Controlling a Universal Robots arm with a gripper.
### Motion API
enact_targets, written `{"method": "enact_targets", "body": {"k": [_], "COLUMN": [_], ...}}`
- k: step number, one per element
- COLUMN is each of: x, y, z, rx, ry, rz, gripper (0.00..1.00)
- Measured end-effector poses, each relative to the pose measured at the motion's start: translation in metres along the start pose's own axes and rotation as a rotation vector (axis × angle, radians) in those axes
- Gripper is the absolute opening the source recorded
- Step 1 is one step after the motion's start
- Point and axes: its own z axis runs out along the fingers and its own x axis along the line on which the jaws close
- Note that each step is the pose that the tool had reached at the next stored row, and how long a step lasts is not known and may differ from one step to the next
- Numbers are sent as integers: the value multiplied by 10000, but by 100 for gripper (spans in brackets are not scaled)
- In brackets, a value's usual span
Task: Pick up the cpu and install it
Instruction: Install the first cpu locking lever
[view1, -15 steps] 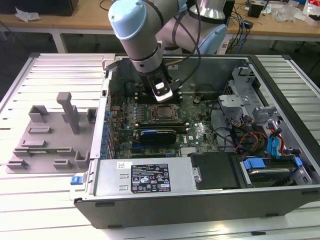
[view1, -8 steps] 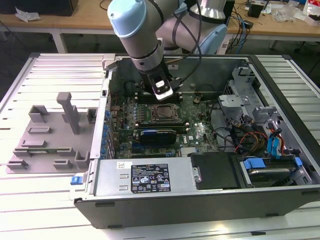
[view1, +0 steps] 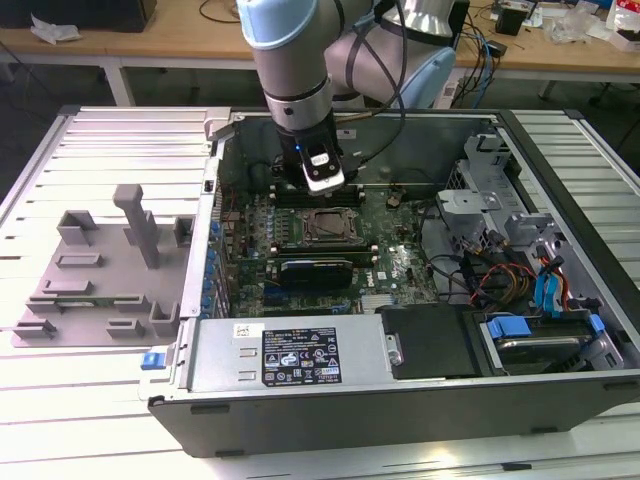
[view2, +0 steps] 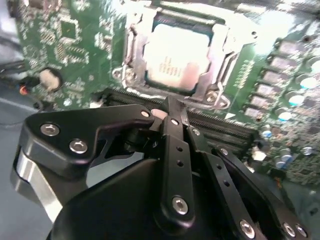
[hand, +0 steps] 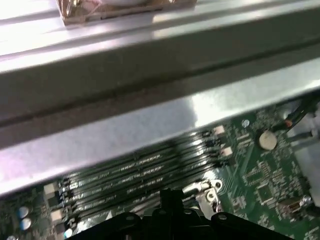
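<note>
Gripper (view2: 172, 112) linkage masking cpu's (view2: 175, 59) socket edge

The exterior view looked down from high in front at the open computer case (view1: 400, 390) on the table (view1: 60, 400). Both wrist views sat close above the motherboard (view2: 60, 45), sharing its memory slots (hand: 135, 172); the first wrist view, perhaps tilted outward, faced the case wall.

The arm (view1: 300, 60) reaches down at a slant, wrist slightly tilted. In the second wrist view the gripper (view2: 172, 112) hangs with its black fingers (view2: 175, 150) pressed together, nothing held between them.
</note>
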Motion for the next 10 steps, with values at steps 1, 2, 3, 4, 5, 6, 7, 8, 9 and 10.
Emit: {"method": "enact_targets", "body": {"k": [1, 2, 3, 4, 5, 6, 7, 8, 9, 10], "x": [-7, -7, -7, -7, -16, -29, -46, -57, -70, -77], "y": [2, 2, 2, 2, 5, 10, 14, 18, 21, 23], "z": [1, 2, 2, 1, 3, 7, 10, 12, 15, 17], "rx": [64, 65, 67, 67, 76, 105, 166, 207, 274, 375], "ry": [50, 53, 54, 56, 69, 127, 237, 311, 424, 574], "rz": [-3, -2, -1, -1, -6, -20, -71, -115, -197, -315], "gripper": [11, 11, 11, 11, 11, 11, 11, 11, 11, 11]}}
